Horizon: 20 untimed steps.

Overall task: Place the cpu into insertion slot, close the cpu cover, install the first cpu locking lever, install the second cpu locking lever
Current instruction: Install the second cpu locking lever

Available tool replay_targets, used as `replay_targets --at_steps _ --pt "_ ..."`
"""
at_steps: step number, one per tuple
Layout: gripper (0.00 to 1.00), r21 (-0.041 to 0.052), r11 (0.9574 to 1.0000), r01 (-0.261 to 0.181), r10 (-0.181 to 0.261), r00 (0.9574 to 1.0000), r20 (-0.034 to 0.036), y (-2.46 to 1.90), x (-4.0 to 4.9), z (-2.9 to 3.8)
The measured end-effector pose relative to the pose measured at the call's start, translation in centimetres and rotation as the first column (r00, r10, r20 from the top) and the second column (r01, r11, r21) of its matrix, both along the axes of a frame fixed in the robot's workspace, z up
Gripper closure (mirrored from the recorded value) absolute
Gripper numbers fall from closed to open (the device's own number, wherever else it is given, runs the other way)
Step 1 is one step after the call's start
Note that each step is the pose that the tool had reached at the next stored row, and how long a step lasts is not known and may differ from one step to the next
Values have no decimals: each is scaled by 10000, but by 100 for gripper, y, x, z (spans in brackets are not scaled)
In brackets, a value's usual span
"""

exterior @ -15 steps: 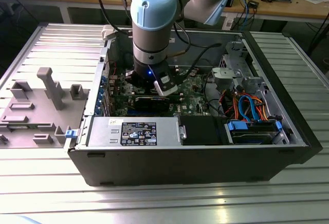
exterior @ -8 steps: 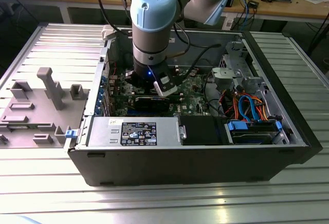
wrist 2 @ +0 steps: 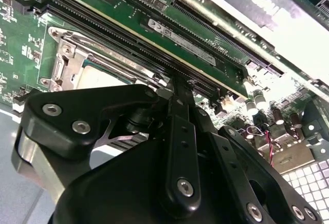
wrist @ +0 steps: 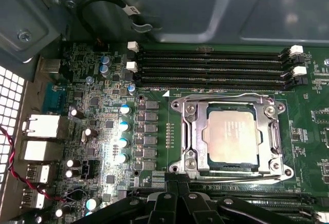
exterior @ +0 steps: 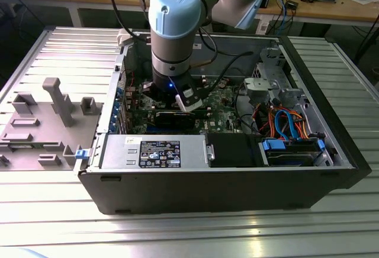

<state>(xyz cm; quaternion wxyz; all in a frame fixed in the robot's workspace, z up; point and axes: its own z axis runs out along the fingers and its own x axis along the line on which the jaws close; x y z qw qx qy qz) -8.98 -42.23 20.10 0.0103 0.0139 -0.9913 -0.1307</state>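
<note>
Robot arm lowered into an open computer case, its gripper (wrist: 175, 196) poised just beside the processor socket on the green motherboard (wrist: 128, 131).

In the first wrist view the cpu (wrist: 232, 134) lies flat inside the insertion slot (wrist: 187, 158), and the cpu cover (wrist: 231, 102) appears folded down around it, its window framing the chip. The locking levers (wrist: 275, 141) seem to lie along the socket's sides, though whether both are latched cannot be told. The gripper's black fingers look drawn together, holding nothing.

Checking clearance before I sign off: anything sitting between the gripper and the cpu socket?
Nothing visible. In the first wrist view the cpu sits in the insertion slot under the closed cpu cover, open board between it and the gripper.
</note>
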Motion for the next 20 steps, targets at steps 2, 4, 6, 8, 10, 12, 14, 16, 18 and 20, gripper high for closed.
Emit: replay_targets --at_steps 2,4,6,8,10,12,14,16,18,20 --pt "89 20 10000 -1 1 10000 0 7 -1 -8" --pt "89 68 10000 0 0 10000 0 20 -4 -20" --pt "89 101 9999 -1 1 10000 -1 25 -6 -26" --pt "89 140 9999 0 0 10000 -1 32 -9 -33" --pt "89 169 9999 0 0 10000 1 37 -11 -40" --pt "89 202 9998 0 0 10000 0 44 -14 -47" --pt "89 232 9997 0 0 10000 1 51 -16 -54" --pt "89 266 9996 -1 1 10000 0 59 -19 -59" --pt "89 271 9996 0 0 10000 0 64 -19 -60" --pt "89 270 9996 0 0 10000 0 74 -20 -60"
